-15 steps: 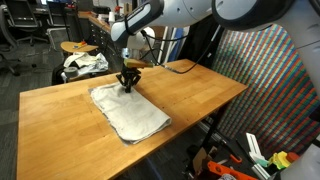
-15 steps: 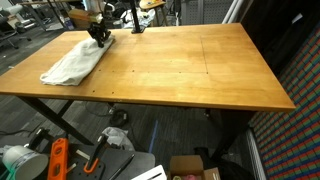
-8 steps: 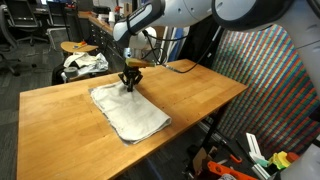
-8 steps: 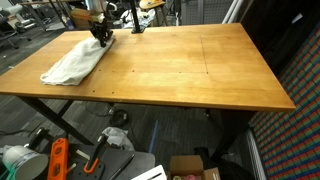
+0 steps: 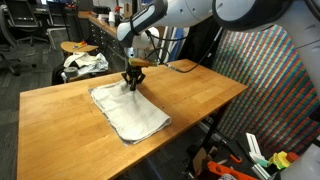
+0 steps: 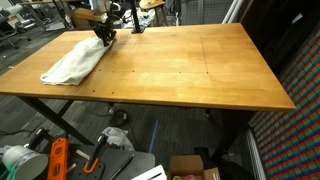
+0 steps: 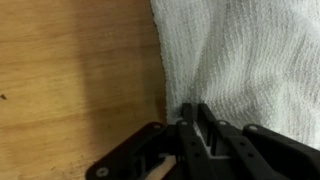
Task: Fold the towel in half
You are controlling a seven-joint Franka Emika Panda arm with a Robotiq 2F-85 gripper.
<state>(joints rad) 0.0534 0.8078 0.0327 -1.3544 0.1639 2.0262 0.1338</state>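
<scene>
The wooden desk [image 5: 190, 95] carries a white towel [image 5: 125, 112], spread flat near one end, short of both long edges. The gripper [image 5: 132, 87] stands at the towel's far corner, fingers together, pinching its hem.

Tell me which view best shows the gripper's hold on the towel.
The wrist view: the gripper fills the foreground, fingertips pinched together on the towel edge. In both exterior views the gripper is small at the towel edge; the pinch cannot be made out.
</scene>
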